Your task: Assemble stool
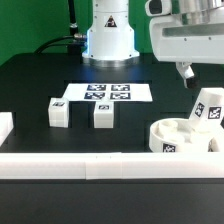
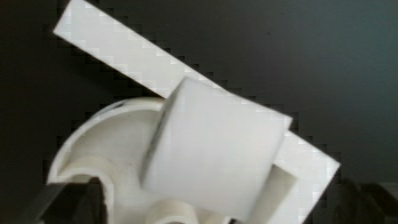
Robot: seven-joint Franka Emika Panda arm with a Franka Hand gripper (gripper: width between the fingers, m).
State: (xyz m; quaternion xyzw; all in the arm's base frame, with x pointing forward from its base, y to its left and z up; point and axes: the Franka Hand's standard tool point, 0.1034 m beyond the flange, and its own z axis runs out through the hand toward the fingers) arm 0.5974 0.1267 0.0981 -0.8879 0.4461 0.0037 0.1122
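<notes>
Gripper [image 1: 186, 72] hovers at the right above the seat [image 1: 160, 129] and a tilted leg block [image 1: 208, 108]; it is open and grips nothing.

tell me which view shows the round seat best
The exterior view: the seat shows its ring top, its side tag and its place beside the long white rail. The wrist view shows only a curved part, with a leg block covering the rest.

A matte black tabletop [image 1: 30, 85] fills most of the exterior view, evenly lit with a faint sheen at its far side. Behind it hangs a plain green backdrop [image 1: 30, 22]. A long white border rail [image 1: 90, 166] runs along the near edge, and the thin, flat white marker board [image 1: 107, 93] lies mid-table.
</notes>
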